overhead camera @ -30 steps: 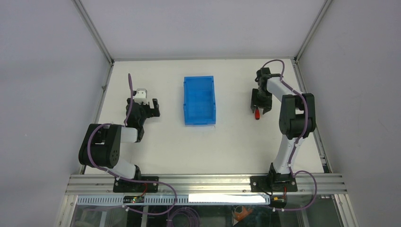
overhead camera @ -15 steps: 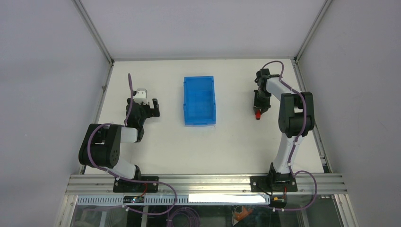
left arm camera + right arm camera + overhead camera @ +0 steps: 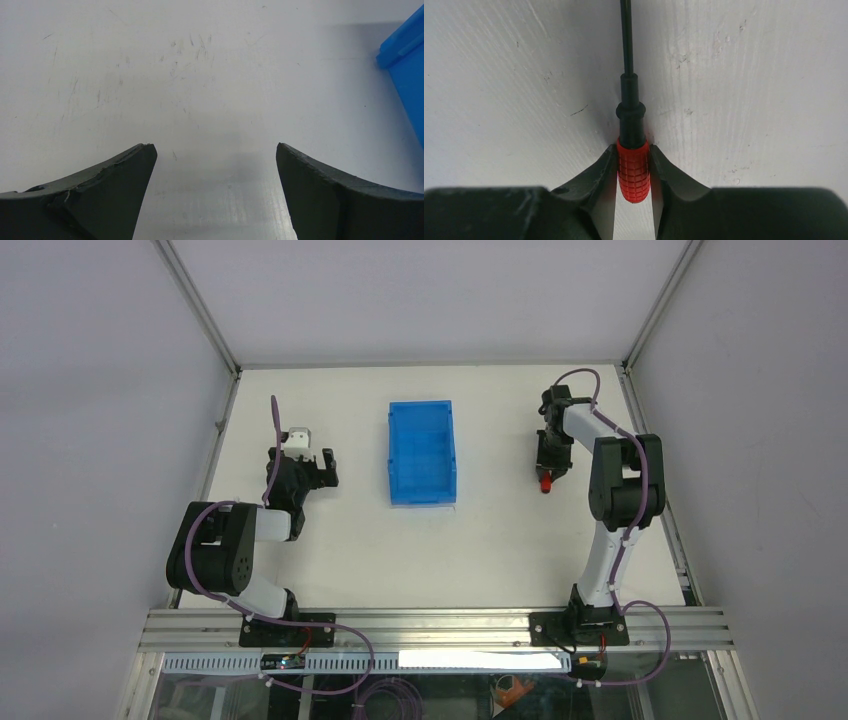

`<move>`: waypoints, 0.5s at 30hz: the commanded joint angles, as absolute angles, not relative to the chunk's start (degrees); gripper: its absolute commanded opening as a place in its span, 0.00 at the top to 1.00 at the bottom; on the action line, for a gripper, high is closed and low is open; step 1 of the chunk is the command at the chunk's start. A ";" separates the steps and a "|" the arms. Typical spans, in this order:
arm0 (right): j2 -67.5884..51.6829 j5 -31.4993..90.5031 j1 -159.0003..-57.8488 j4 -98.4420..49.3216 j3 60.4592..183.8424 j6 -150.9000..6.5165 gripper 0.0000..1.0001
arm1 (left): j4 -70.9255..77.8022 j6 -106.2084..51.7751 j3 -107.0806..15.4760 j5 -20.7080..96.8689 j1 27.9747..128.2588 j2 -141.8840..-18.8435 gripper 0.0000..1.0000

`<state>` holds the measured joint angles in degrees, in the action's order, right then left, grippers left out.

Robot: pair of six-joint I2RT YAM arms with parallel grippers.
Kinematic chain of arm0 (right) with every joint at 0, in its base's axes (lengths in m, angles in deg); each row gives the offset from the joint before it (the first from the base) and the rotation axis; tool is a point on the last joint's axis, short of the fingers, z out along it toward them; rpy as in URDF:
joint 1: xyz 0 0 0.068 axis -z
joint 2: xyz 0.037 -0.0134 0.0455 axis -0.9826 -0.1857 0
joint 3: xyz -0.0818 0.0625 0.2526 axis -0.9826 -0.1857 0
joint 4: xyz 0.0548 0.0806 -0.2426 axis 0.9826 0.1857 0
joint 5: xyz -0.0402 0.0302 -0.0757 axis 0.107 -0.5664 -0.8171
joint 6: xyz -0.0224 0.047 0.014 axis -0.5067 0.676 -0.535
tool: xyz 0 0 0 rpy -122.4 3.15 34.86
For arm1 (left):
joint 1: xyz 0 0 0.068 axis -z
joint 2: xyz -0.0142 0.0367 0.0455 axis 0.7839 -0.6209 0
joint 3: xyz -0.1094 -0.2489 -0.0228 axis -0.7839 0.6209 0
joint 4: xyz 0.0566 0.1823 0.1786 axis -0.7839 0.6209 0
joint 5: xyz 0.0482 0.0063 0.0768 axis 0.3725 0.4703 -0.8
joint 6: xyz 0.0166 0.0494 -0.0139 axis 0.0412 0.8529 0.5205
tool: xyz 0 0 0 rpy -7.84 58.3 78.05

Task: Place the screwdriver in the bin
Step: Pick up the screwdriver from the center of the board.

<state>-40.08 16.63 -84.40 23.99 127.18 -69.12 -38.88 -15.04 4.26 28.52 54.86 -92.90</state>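
Right pincer (image 3: 633, 160) is clenched on the screwdriver (image 3: 630, 115). Both fingertips are pressed against the red handle, and the black shaft points straight away from the wrist camera. From the top camera, the screwdriver sits on the right side of the tabletop (image 3: 480, 530), well apart from the bin (image 3: 423, 495), which is at centre-far. The tool looks low against the surface, but I can't tell whether it has lifted clear.

Left pincer (image 3: 215, 147) is released, its jaws spread wide over bare tabletop with nothing between them. A corner of the blue bin shows at the right edge of its view.

My worry is the grip. Only the fingertips have the handle, and they hold it near its butt end, so all the shaft hangs out in front. I'd judge that a quick lift or swing could make the tool pivot in the jaws or squirt out altogether. If the carry to the left goes too low, the shaft tip could snag the bin's near-side wall and shove the bin or lever the screwdriver loose. If I let go too high, it could bounce off the floor of the bin and hop out.
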 commanded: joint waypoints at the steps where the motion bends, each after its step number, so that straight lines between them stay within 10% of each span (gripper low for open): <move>1: -37.56 17.08 -84.06 24.51 127.92 -69.34 1.00 | -40.42 -15.47 4.39 29.73 54.09 -91.27 0.01; 15: -30.74 19.38 -84.05 27.84 130.19 -68.33 1.00 | -40.41 -15.54 4.39 29.73 54.09 -91.25 0.01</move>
